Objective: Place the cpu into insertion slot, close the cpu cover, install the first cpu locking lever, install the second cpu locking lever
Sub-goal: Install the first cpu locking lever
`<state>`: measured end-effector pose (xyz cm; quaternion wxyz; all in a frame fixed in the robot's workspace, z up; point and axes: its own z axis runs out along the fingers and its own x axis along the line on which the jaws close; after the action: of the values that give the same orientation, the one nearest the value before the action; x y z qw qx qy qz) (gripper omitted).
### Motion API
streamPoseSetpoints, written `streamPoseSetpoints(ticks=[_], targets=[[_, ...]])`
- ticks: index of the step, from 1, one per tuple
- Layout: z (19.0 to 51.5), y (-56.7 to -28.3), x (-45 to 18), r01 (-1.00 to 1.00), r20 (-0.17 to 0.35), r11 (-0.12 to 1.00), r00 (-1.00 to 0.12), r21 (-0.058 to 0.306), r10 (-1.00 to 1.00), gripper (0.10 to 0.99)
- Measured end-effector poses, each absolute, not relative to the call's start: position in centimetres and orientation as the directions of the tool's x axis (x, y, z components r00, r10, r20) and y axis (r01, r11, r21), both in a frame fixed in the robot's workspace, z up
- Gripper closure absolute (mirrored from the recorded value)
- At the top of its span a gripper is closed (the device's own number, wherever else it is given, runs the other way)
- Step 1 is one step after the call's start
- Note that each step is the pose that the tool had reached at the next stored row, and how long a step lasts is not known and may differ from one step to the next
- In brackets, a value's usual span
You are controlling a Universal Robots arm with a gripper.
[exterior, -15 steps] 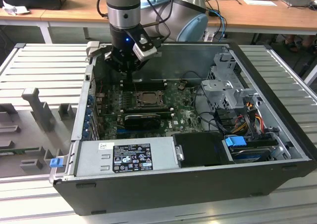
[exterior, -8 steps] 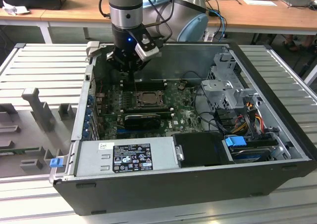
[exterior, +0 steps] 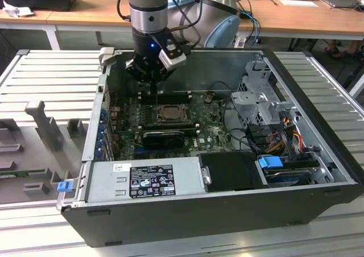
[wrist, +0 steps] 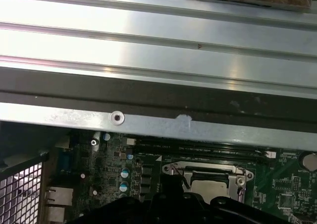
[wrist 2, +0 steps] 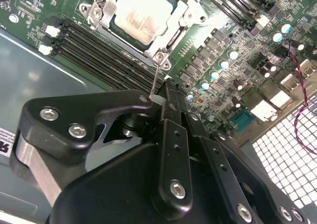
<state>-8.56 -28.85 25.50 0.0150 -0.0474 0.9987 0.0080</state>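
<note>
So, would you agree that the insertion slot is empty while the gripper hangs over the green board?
Not empty: the second wrist view shows the cpu lying in the insertion slot, framed by the cpu cover. The gripper does hang over the green board.

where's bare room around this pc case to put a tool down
The ribbed metal table is bare on the exterior view's right of the case, and by its far-left corner. Crowded: grey fixtures on that view's left; inside, the gripper at the insertion slot, cables by the drive cage.

Pale cpu [wrist 2: 134, 13] flat under silver cpu cover [wrist 2: 101, 6]
</note>
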Motion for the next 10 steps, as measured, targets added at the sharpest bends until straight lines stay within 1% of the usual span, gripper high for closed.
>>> streamPoseSetpoints(ticks=[10], targets=[[25.50, -28.85, -7.66, -0.095, -0.031, 0.995, -0.995, 0.015, -0.094, 0.980]])
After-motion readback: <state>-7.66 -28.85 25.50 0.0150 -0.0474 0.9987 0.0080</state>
